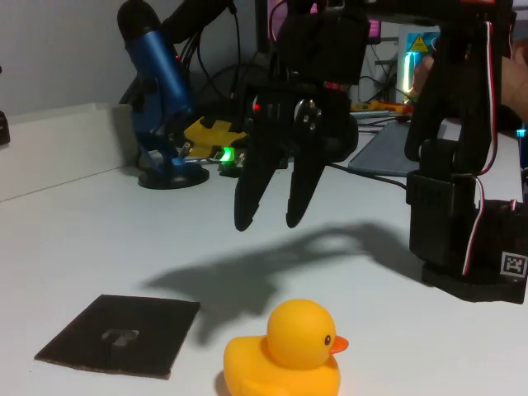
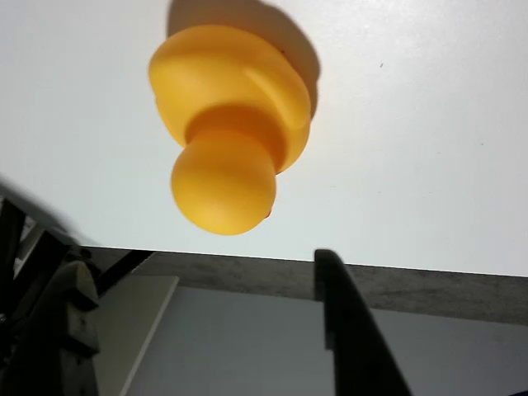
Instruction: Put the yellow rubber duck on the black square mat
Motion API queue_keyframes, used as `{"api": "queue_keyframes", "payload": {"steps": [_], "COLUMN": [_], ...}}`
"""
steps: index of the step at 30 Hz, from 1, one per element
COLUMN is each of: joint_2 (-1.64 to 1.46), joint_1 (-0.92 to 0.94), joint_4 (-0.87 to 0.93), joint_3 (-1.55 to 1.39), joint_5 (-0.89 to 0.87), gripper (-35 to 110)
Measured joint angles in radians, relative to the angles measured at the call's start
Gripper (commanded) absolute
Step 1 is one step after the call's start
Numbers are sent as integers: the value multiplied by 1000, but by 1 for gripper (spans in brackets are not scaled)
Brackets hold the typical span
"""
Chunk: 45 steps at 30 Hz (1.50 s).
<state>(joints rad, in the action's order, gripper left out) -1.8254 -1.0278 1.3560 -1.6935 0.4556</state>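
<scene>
While the arm hangs above the counter [image 1: 74, 231], nothing is yet gripped.

Jaws [image 1: 269, 216]: black, two-fingered, spread with a clear gap between the tips, pointing down and holding nothing. In the fixed view they hover at about 12 o'clock from the duck, well apart from it; likely kept open to take the duck's body or head on the way down.

Duck [image 1: 289, 351]: glossy yellow, upright on the counter at the bottom of the fixed view, beak toward 3 o'clock. In the wrist view [image 2: 227, 124] it sits at 11 o'clock of the frame, head nearer the camera, a dark finger [image 2: 351, 330] low in the picture and clear of it.

Mat [image 1: 122, 334]: thin dark square, flat on the counter at 9 o'clock from the duck, near but not touching, with a pale mark at its centre. It lies bare.

Blue microphone [image 1: 161, 78]: on its stand at the far side of the counter, clear of the work.

Step in hand, by judgement: approach before the grasp; lift and carry toward 9 o'clock remain.
</scene>
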Motion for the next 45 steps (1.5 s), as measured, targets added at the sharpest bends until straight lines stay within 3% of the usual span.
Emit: {"api": "queue_keyframes", "payload": {"steps": [26,45], "joint_2": [308,316], "joint_1": [-5,-98], "joint_4": [0,0], "joint_3": [44,48], "joint_5": [0,-2], "gripper": [31,31]}}
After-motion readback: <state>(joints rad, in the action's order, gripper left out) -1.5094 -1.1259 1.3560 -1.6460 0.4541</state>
